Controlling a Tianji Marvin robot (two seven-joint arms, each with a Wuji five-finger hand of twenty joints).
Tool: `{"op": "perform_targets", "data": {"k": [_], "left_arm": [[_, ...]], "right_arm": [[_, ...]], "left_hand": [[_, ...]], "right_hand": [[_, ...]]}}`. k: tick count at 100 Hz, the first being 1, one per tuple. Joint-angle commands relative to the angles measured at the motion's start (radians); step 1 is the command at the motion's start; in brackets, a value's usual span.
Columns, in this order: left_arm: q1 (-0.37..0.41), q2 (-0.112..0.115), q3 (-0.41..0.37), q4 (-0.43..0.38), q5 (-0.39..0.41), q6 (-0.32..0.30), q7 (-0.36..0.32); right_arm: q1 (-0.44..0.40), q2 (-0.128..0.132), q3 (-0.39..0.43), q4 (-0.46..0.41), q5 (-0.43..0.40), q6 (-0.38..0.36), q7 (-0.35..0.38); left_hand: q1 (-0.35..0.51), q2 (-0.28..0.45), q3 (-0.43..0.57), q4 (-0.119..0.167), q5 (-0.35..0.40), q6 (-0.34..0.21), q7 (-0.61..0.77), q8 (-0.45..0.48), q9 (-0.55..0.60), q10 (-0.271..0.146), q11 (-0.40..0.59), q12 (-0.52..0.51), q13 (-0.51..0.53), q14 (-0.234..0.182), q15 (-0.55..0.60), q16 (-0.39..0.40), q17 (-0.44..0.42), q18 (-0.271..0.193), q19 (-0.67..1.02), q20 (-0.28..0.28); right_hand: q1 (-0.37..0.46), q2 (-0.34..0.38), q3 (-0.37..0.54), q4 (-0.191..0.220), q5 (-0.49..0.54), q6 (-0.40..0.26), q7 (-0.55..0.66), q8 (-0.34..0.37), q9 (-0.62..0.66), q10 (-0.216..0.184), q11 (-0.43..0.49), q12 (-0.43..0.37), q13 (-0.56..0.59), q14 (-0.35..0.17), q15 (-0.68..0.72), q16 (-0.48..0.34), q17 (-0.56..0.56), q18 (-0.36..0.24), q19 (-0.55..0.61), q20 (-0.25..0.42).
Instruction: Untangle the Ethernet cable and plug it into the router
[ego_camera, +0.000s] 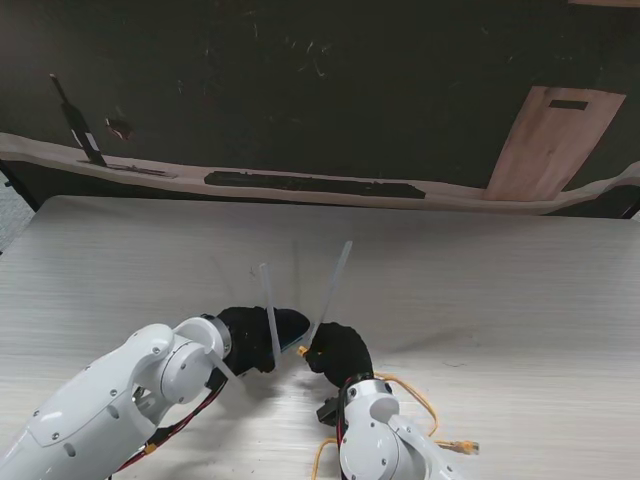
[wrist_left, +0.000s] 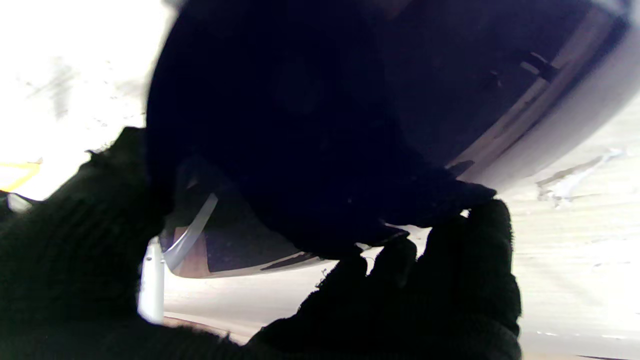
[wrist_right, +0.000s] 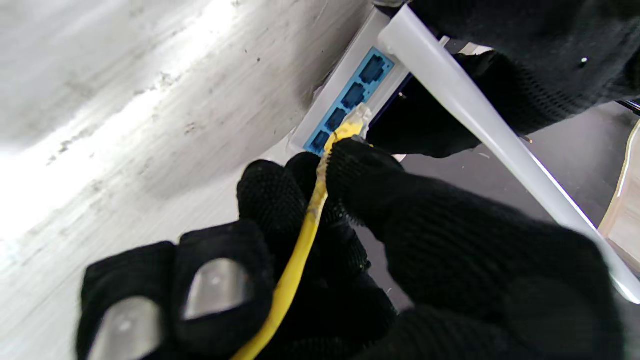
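The router (ego_camera: 288, 324), dark with three white antennas (ego_camera: 333, 284), is tilted off the table with my left hand (ego_camera: 240, 340) shut on it. In the left wrist view its dark shell (wrist_left: 300, 125) fills most of the frame above my gloved fingers (wrist_left: 450, 280). My right hand (ego_camera: 338, 352) pinches the yellow Ethernet cable (wrist_right: 300, 250) just behind its clear plug (wrist_right: 356, 120). The plug's tip is just short of the router's row of blue ports (wrist_right: 372, 69); it is not yet seated. The rest of the cable (ego_camera: 420, 400) loops on the table beside my right arm, its other plug (ego_camera: 462, 446) lying loose.
The pale wood table (ego_camera: 500, 290) stretches away from me. A wooden board (ego_camera: 555, 140) leans at the far right. A dark strip (ego_camera: 315, 185) lies along the far edge, and a black tool (ego_camera: 80, 130) stands at the far left.
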Motion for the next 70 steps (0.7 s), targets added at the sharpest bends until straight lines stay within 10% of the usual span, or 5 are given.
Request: {"op": "perform_targets", "data": {"k": [1,70], "left_arm": [[0.046,-0.002,0.033,0.039,-0.018,0.015,-0.035],[0.054,-0.007,0.048,0.025,-0.081,0.127,-0.016]], "right_arm": [[-0.009,-0.007,-0.006,-0.008,0.002,0.004,0.013],[0.0,-0.033,0.006,0.023,-0.002,0.04,-0.069]], "left_hand": [[0.595,0.13,0.305,-0.035,0.143,-0.332,0.37,0.089,0.176,-0.291,0.457,0.1,0.19,-0.236,0.466,0.13,0.114,-0.163,0.369,0.048],[0.6,0.17,0.268,-0.032,0.146,-0.321,0.36,0.085,0.17,-0.275,0.455,0.099,0.172,-0.215,0.47,0.138,0.091,-0.149,0.38,0.066]], "right_hand": [[0.037,0.047,0.023,0.026,0.012,0.027,0.086,0.05,0.077,0.202,0.161,0.023,0.004,-0.151,0.105,0.029,0.028,-0.196,0.221,0.008],[0.061,0.035,0.024,0.033,0.039,0.074,0.066,0.031,0.103,0.233,0.128,0.002,0.002,-0.102,0.087,0.03,0.02,-0.147,0.221,0.0]]}}
